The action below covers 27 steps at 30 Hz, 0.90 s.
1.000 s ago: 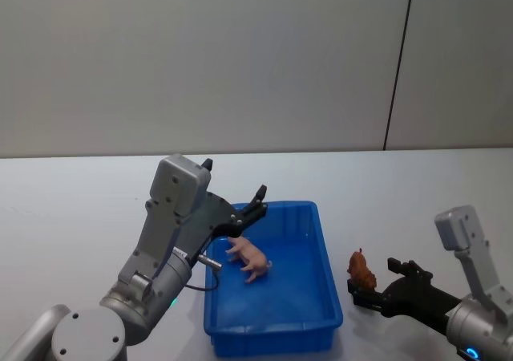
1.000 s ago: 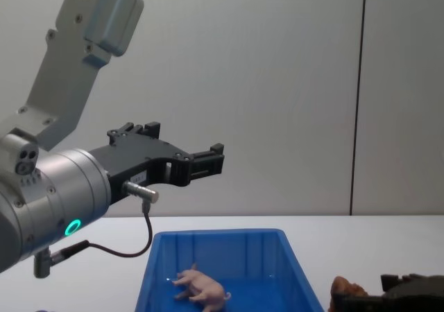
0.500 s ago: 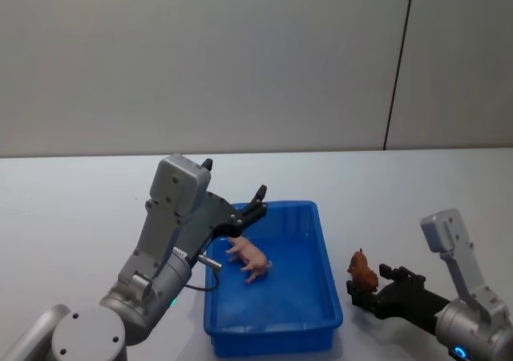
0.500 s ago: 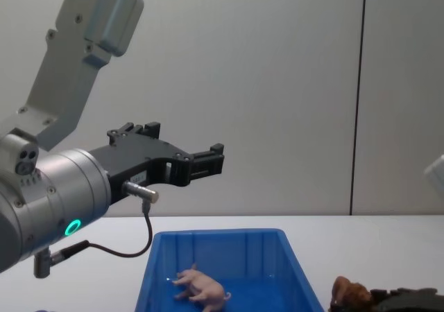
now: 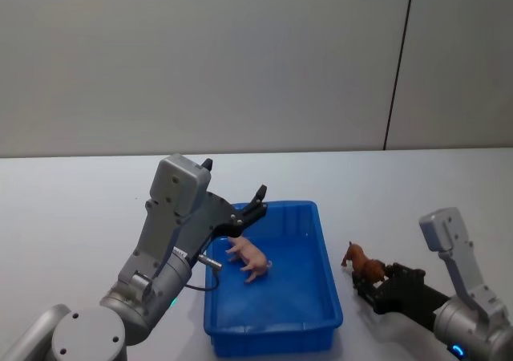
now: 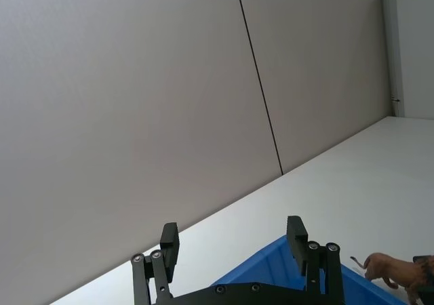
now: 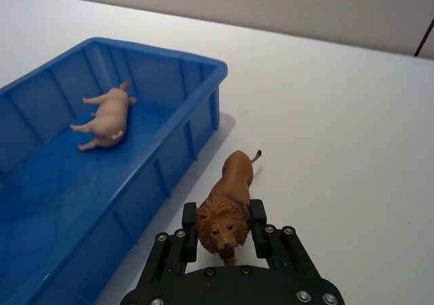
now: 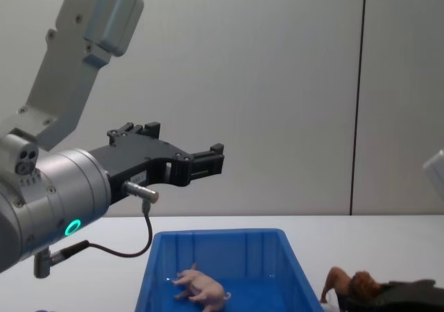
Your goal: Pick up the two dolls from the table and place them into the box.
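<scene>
The pale pink pig doll (image 5: 248, 258) (image 7: 105, 115) (image 8: 201, 288) lies on its side inside the blue box (image 5: 325, 241) (image 7: 163, 47) (image 8: 215, 237). The reddish-brown doll (image 5: 362, 261) (image 7: 234, 179) (image 8: 350, 284) (image 6: 388, 270), a maned lion, is clamped at its head in my right gripper (image 5: 377, 279) (image 7: 224, 227). It is tilted, low over the white table (image 5: 80, 208), just right of the box's right wall. My left gripper (image 5: 250, 207) (image 6: 232, 251) (image 8: 201, 161) hovers open and empty over the box's far left part.
The box lies lengthwise in front of me in the middle of the table. White tabletop stretches to the right of the box and beyond it (image 7: 352, 102). A grey wall with a dark vertical seam (image 5: 398, 64) stands behind.
My right gripper has taken the brown doll, which has tipped and shifted slightly up and toward the box. The left arm and the pig have not moved.
</scene>
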### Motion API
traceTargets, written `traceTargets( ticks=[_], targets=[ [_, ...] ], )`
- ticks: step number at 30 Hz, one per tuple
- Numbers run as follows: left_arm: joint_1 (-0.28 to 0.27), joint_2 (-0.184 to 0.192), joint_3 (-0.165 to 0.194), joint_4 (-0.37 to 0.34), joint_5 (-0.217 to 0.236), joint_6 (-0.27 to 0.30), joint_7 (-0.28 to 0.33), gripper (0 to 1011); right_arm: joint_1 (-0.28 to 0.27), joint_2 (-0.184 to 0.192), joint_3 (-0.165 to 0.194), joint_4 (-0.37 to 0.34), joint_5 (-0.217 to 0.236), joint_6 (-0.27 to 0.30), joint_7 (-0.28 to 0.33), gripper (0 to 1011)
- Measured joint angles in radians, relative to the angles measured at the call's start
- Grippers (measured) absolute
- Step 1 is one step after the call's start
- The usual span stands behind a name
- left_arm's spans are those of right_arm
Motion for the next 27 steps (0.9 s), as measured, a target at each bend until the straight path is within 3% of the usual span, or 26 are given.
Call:
traceTargets(
  ticks=[16, 27],
  targets=[
    [0.000, 0.000, 0.000, 0.000, 0.000, 0.000, 0.000, 1001, -0.025, 0.027, 0.005, -0.138, -0.078, -0.069, -0.044, 435],
    [0.000, 0.000, 0.000, 0.000, 0.000, 0.000, 0.000, 1001, 0.023, 0.020, 0.005, -0.198, -0.114, -0.055, 0.033, 435]
  ],
)
